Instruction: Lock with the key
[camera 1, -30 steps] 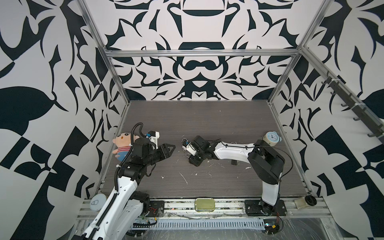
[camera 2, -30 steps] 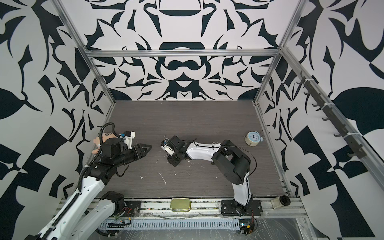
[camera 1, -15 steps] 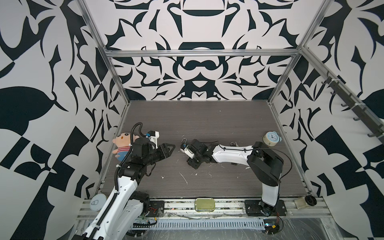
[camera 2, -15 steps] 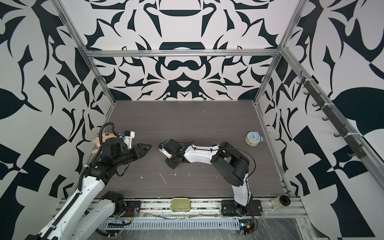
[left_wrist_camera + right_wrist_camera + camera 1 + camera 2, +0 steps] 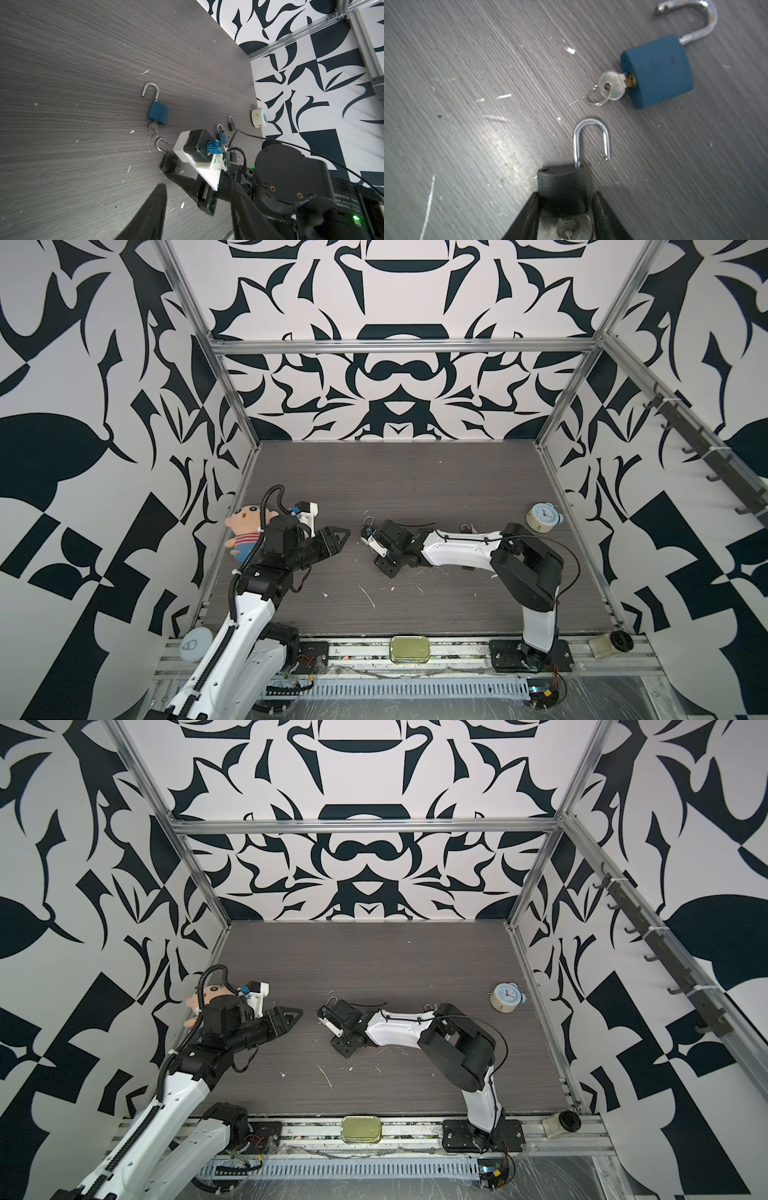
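Both top views: the left arm is bent at the elbow with its forearm pointing right, and the left gripper (image 5: pixel 341 536) stops short of centre. The right arm lies extended leftward, low over the table (image 5: pixel 415 489). The right gripper (image 5: pixel 365 539) is at centre, just near of the blue padlock (image 5: pixel 368 524).

Left wrist view: the left jaws stand apart with nothing gripped. The black padlock (image 5: pixel 169 163) is at the right gripper's tips, shackle open.

Right wrist view: the right jaws are closing around the black padlock's body, with the key (image 5: pixel 568 228) in its base.

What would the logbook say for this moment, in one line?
right gripper: closing around black padlock, shackle open | left gripper: open, empty | blue padlock: on table, unlocked, key inserted
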